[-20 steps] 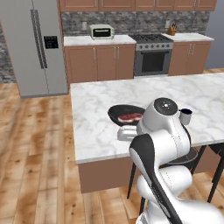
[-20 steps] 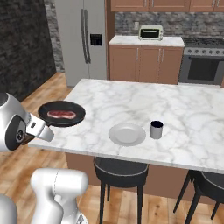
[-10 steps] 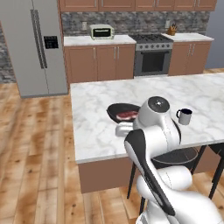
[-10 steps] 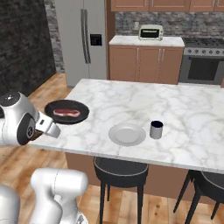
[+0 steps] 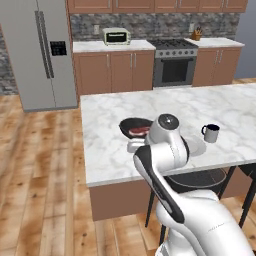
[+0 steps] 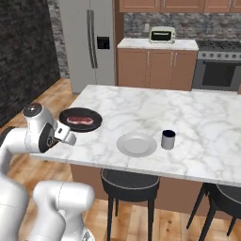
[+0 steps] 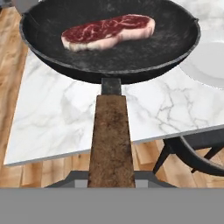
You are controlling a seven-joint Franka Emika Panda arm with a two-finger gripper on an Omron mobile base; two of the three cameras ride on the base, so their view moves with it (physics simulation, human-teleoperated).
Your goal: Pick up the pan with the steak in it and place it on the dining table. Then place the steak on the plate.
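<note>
Step in hand: carrying the pan [image 7: 109,39] onto the dining table surface [image 6: 155,113]; not set down yet, I'd say. Claw [image 6: 66,136] is clenched on the pan's wooden handle [image 7: 111,140], per hand view. Pan hangs over the surface's near corner, w/ the steak [image 7: 107,31] lying flat inside. Plate [image 6: 137,144] sits on the surface just right of the pan, mug [image 6: 168,139] beside it. Next: prob. lower pan till it rests on the marble, clear of the plate, let go, then go for the steak. Vs a sec ago: pan has moved further in over the surface, closer to the plate; arm swung fwd w/ it; grip unchanged.
</note>
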